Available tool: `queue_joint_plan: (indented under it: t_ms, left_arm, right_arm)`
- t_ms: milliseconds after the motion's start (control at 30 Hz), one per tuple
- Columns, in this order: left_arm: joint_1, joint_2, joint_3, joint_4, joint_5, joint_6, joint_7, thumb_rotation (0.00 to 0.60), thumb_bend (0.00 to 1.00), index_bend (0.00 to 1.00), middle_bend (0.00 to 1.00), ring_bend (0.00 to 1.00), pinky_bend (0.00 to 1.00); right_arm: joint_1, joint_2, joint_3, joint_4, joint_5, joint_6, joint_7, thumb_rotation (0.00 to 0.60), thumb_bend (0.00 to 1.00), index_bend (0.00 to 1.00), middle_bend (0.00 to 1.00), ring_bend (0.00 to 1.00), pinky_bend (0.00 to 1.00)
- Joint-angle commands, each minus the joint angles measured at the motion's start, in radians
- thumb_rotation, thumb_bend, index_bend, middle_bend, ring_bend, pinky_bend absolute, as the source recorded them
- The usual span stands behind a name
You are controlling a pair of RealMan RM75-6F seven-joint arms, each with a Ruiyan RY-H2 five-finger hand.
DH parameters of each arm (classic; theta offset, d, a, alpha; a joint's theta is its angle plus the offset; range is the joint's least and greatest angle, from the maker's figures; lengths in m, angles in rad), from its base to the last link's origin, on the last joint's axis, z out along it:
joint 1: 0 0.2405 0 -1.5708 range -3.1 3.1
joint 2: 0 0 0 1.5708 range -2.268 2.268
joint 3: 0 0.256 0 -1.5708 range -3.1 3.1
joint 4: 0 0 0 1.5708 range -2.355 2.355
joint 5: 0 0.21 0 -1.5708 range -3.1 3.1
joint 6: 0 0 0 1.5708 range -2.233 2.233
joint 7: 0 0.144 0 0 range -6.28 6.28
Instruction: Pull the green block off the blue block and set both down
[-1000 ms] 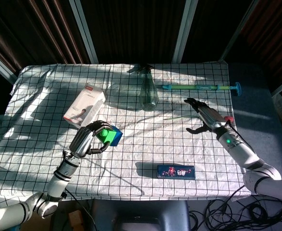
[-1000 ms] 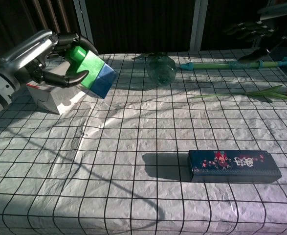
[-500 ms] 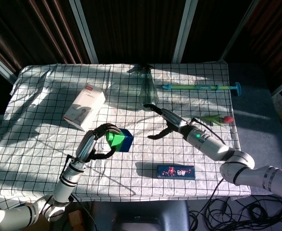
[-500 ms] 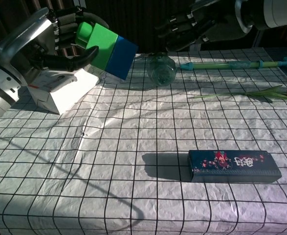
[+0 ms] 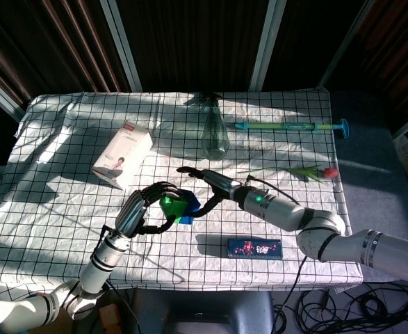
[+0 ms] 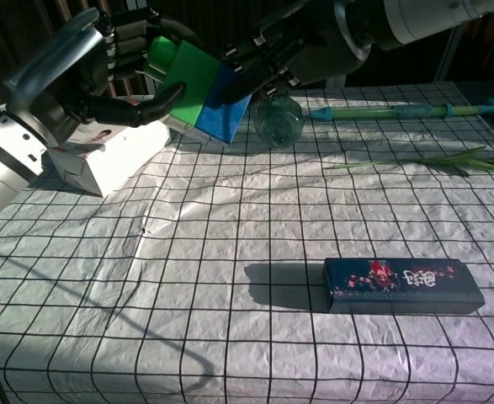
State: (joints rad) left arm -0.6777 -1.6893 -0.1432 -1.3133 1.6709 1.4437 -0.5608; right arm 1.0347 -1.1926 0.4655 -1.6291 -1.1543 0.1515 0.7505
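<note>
The green block (image 5: 170,204) (image 6: 183,74) and the blue block (image 5: 189,208) (image 6: 226,105) are joined and held up above the table. My left hand (image 5: 142,209) (image 6: 95,69) grips the green end, with fingers over its top and the thumb under it. My right hand (image 5: 209,186) (image 6: 293,44) has come in from the right. Its fingers are spread around the blue end, one lying close against the block's side. I see no closed grip on the blue block.
A white carton (image 5: 122,154) (image 6: 102,153) lies at the left. Behind lie a green bottle (image 5: 215,136) (image 6: 278,119) and a teal pump tube (image 5: 294,126). A tulip (image 5: 313,172) (image 6: 448,157) lies right, a dark blue box (image 5: 254,248) (image 6: 403,285) near the front.
My right arm swept in from the right side of the table to the blocks. My left hand carried the joined blocks rightward and higher to meet it.
</note>
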Motion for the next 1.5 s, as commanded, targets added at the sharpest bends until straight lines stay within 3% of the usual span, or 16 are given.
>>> queue_joint_plan:
  t_ms: [33, 200, 367, 600, 833, 1000, 1267, 1500]
  left_arm:
    - [0.000, 0.001, 0.001, -0.001, 0.001, 0.003, 0.000, 0.600, 0.81, 0.73, 0.82, 0.82, 1.00]
    - [-0.001, 0.005, 0.003, 0.002, 0.004, 0.007, -0.009, 0.600, 0.81, 0.73, 0.82, 0.82, 1.00]
    - [-0.003, 0.008, 0.006, 0.009, 0.012, 0.013, -0.022, 0.600, 0.81, 0.73, 0.82, 0.82, 1.00]
    - [-0.007, 0.006, 0.011, 0.011, 0.017, 0.015, -0.026, 0.600, 0.81, 0.73, 0.82, 0.82, 1.00]
    - [-0.006, 0.014, 0.011, 0.007, 0.017, 0.019, -0.025, 0.600, 0.81, 0.73, 0.82, 0.82, 1.00]
    - [-0.004, 0.039, 0.007, -0.002, 0.023, 0.030, -0.012, 0.600, 0.81, 0.73, 0.82, 0.82, 1.00]
    - [0.012, 0.123, -0.007, -0.055, 0.027, 0.061, 0.023, 0.600, 0.81, 0.73, 0.82, 0.82, 1.00]
    - [0.067, 0.189, 0.030, -0.027, -0.013, 0.049, 0.039, 0.600, 0.80, 0.73, 0.82, 0.82, 1.00]
  right_arm:
    - [0.010, -0.016, -0.009, 0.011, 0.016, -0.002, -0.018, 0.600, 0.05, 0.06, 0.03, 0.00, 0.00]
    - [0.021, -0.029, -0.014, 0.019, 0.043, -0.016, -0.038, 0.600, 0.05, 0.17, 0.14, 0.03, 0.00]
    - [0.019, -0.039, -0.005, 0.018, 0.059, -0.023, -0.055, 0.600, 0.07, 0.43, 0.31, 0.20, 0.00]
    - [0.004, -0.045, 0.014, 0.013, 0.068, -0.026, -0.079, 0.600, 0.18, 0.69, 0.50, 0.36, 0.00]
    - [-0.008, -0.040, 0.017, 0.009, 0.075, -0.013, -0.110, 0.600, 0.31, 0.85, 0.61, 0.44, 0.05]
    - [-0.018, -0.024, 0.009, 0.004, 0.075, -0.005, -0.135, 0.600, 0.34, 0.90, 0.66, 0.48, 0.06]
    - [-0.057, 0.023, -0.010, -0.008, 0.049, -0.007, -0.182, 0.600, 0.34, 0.91, 0.67, 0.48, 0.06]
    - [-0.093, 0.044, -0.104, 0.055, 0.017, 0.047, -0.267, 0.600, 0.34, 0.90, 0.67, 0.48, 0.06]
